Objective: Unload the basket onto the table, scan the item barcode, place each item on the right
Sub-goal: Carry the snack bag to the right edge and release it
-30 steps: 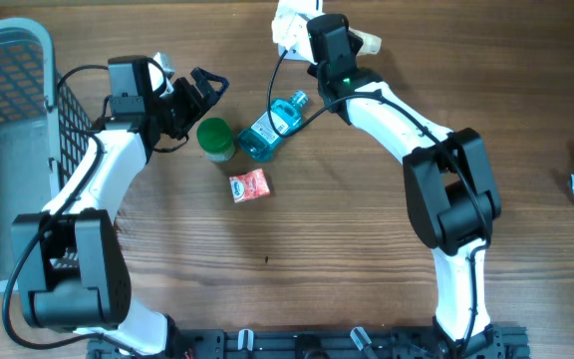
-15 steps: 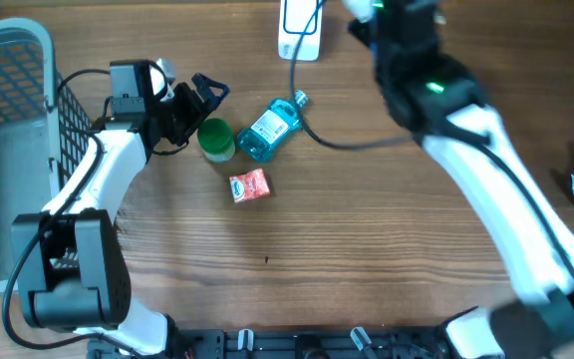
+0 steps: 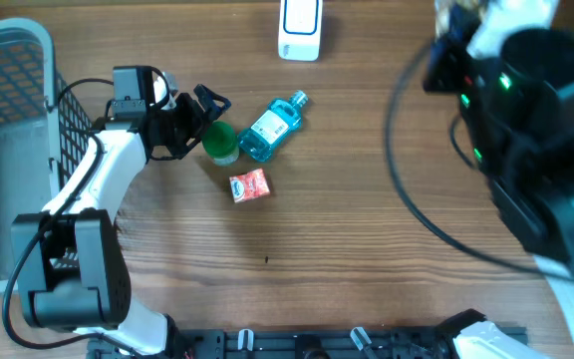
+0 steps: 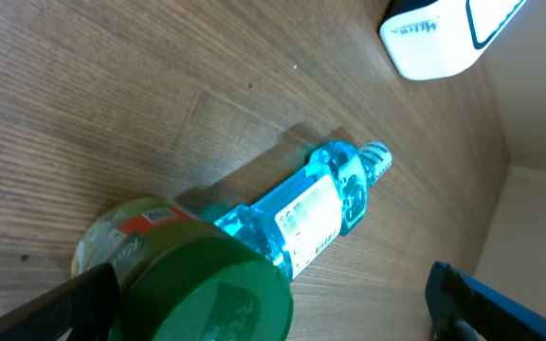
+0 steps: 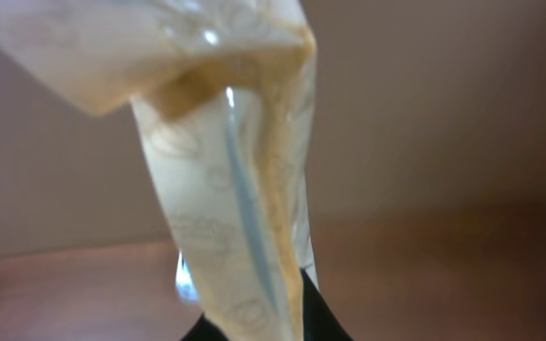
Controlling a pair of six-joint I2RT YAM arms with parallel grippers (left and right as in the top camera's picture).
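The right gripper (image 5: 259,317) is clamped tight on 1 end of a pale pouch (image 5: 226,161), held high at about 2 o'clock of the table. That is well apart from the white scanner (image 3: 299,28) at 12 o'clock. The pouch looks light, thin, floppy and probably slick, so a pinch on a sealed edge suits it and leaves the barcode face flat. The left gripper (image 3: 203,124) stands fully open and empty around the green-lidded jar (image 4: 207,284), at 8 o'clock of the blue bottle (image 4: 311,213).

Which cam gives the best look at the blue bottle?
Left wrist: the blue bottle lies close, label and cap clear, base behind the green jar. Overhead shows it whole but small. Right wrist shows only a pale packet.
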